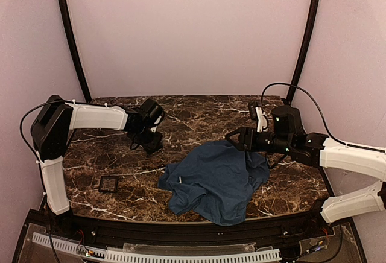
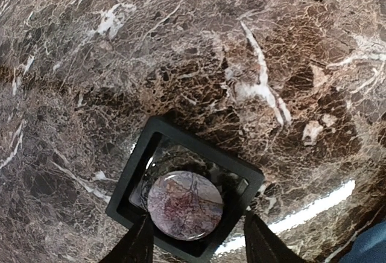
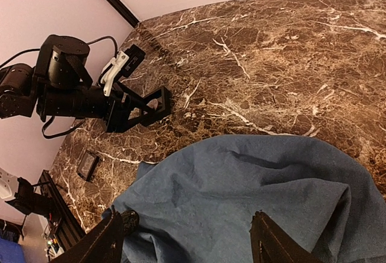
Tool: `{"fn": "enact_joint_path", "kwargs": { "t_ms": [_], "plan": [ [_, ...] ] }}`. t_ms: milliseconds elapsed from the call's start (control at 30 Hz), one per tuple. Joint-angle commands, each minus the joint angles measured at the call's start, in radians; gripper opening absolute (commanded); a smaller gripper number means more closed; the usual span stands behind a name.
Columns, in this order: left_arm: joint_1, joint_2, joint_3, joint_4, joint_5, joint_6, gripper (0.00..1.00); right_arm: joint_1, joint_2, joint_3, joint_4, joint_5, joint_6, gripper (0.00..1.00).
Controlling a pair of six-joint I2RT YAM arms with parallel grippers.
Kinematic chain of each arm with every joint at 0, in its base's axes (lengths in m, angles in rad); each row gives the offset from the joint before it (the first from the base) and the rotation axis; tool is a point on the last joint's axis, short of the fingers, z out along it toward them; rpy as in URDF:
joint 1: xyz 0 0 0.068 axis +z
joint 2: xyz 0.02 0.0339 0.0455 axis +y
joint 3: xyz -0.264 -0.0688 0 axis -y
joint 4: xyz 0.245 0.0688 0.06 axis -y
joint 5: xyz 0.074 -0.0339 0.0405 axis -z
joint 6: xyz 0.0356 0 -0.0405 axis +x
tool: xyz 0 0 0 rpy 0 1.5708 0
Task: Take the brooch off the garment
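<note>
1. Out to the left of my left gripper (image 2: 198, 216), and nearer the table's front edge, a small black square tray (image 1: 108, 183) is sitting alone on the brown marble table (image 1: 199, 115). It is lying well apart from everything I am reaching over.
2. I am hanging my left gripper straight over a second black square tray (image 2: 129, 181), pointing down into it. Its two fingers (image 2: 136, 245) are standing apart, one at each side of the tray's near corner, and they are gripping nothing.
3. The brooch (image 2: 185, 205) is lying flat inside that second tray, directly under my left gripper and between its fingers. It is showing as a round, pale greyish disc with a pinkish mottled face. One finger is sitting just beside its rim, and I cannot tell whether the two are touching. A clear gap is showing between the disc and the other finger.
4. To the right of my left gripper, and nearer the front edge, the blue garment (image 1: 214, 181) is lying crumpled on the table. It is resting between my two grippers, apart from the tray holding the brooch.
5. I am holding my right gripper (image 3: 194, 216) over the far right part of the garment, pointing leftward across the table. Its fingers are spreading wide and clamping nothing, with only folded blue cloth showing beneath them. Whether the fingertips are brushing the cloth I cannot tell.
</note>
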Motion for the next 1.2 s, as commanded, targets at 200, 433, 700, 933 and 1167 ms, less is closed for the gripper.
{"fn": "enact_joint_path", "kwargs": {
  "t_ms": [200, 433, 700, 933, 1167],
  "plan": [
    [0.005, -0.223, -0.095, 0.123, 0.13, -0.019, 0.82, -0.01, 0.018, 0.03, -0.073, 0.046, -0.033, 0.74],
    [-0.008, -0.421, -0.282, 0.257, 0.394, -0.06, 0.99, -0.019, 0.036, 0.039, -0.211, 0.151, -0.008, 0.83],
    [-0.071, -0.52, -0.471, 0.412, 0.56, -0.203, 0.99, -0.02, 0.091, -0.004, -0.242, 0.143, 0.061, 0.79],
    [-0.103, -0.534, -0.566, 0.499, 0.612, -0.307, 0.99, -0.02, 0.169, -0.003, -0.216, 0.118, 0.088, 0.67],
    [-0.146, -0.504, -0.609, 0.537, 0.623, -0.336, 0.99, -0.018, 0.201, -0.017, -0.213, 0.153, 0.097, 0.61]
  ]
}}
